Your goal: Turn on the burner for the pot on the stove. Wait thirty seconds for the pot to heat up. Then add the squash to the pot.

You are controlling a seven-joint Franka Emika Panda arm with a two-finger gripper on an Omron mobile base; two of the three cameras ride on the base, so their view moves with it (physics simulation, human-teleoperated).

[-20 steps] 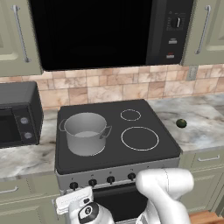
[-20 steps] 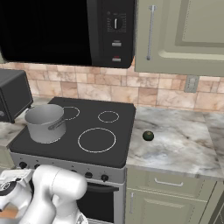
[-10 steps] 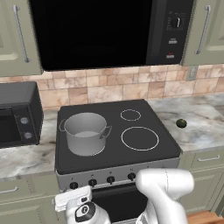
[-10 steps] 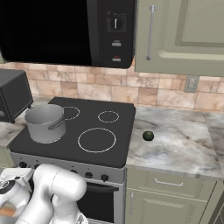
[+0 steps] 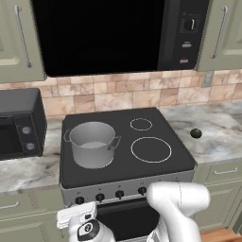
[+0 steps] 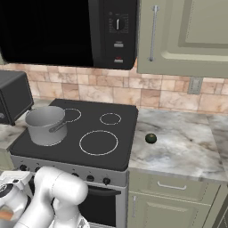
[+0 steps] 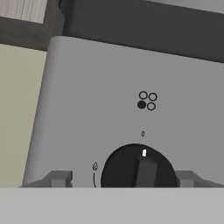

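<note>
One knob [image 7: 139, 168] sits dead ahead of the gripper [image 7: 122, 179], framed squarely between the two dark fingertips [image 7: 59, 178], and that's the whole story right now. In the hand view the jaws stand apart, one tip on each side of the black dial with grey panel showing between pad and knob, so no contact yet, nothing clamped. The knob's raised grip bar runs straight up and down, its white mark at the top under the small tick on the silver front panel [image 7: 109, 87], and the fingers flank that bar on its two flat sides, which looks like the right line-up for a squeeze and twist. Just above, the four-dot burner diagram has the lower left dot filled. Up and beyond the tool, on the stove [image 5: 160, 170], the steel pot [image 5: 92, 143] stands on the front left zone, above the knob row. The squash [image 5: 195, 133] lies on the marble counter well off to the far right of the gripper, untouched. My read: the burner is not on yet, and closing comes next
</note>
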